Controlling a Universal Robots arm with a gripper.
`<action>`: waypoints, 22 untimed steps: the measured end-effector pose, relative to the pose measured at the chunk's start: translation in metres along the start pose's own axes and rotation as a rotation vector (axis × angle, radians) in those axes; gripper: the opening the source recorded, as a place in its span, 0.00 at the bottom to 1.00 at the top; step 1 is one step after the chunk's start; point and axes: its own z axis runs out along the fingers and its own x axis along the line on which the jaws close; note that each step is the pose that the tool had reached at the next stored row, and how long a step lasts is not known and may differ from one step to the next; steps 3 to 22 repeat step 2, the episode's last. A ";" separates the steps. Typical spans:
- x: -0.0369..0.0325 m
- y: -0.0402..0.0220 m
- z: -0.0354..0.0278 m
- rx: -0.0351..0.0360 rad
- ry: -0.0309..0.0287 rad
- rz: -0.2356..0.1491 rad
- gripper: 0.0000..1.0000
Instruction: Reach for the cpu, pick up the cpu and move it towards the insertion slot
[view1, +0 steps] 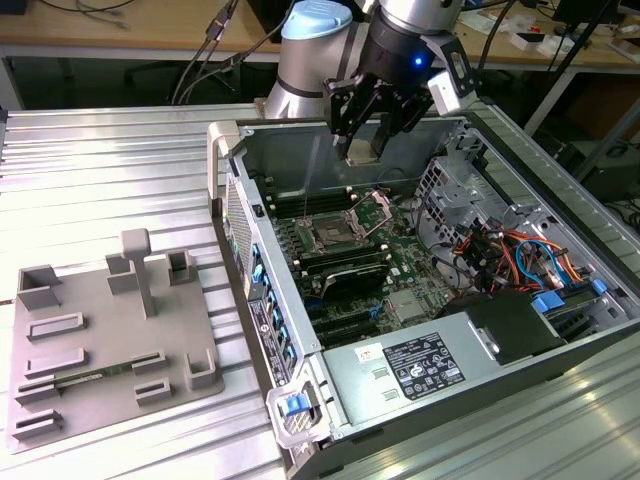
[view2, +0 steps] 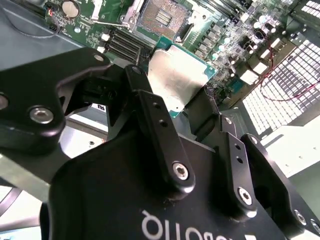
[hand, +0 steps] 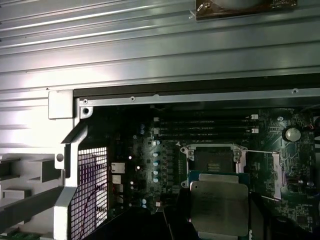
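The cpu (view1: 360, 150) is a flat silvery square chip that hangs in the air over the open computer case. My gripper (view1: 373, 128) is shut on it, one black finger on each side edge. In the second wrist view the cpu (view2: 175, 80) sits between the fingers (view2: 150, 112), with the insertion slot (view2: 162, 15) just beyond it on the green board. In the first wrist view the cpu (hand: 220, 205) partly overlaps the near edge of the insertion slot (hand: 212, 159). The exterior view shows the insertion slot (view1: 333, 235), a dark socket with a shiny frame, below the chip and a little toward that view's left.
The computer case (view1: 300, 330) lies open on a ribbed metal table. Long black memory slots (view1: 345, 265) run beside the socket. A power supply (view1: 420, 365), a drive cage (view1: 470, 190) and coloured cables (view1: 510, 260) crowd the exterior view's right. A grey plastic tray (view1: 100, 330) lies on its left.
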 end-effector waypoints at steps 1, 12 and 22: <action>0.0000 0.0000 0.0000 0.0000 0.0001 0.000 0.55; 0.0000 0.0000 0.0000 0.0000 0.0000 0.000 0.55; 0.0000 0.0000 0.0000 0.0000 0.0000 0.000 0.55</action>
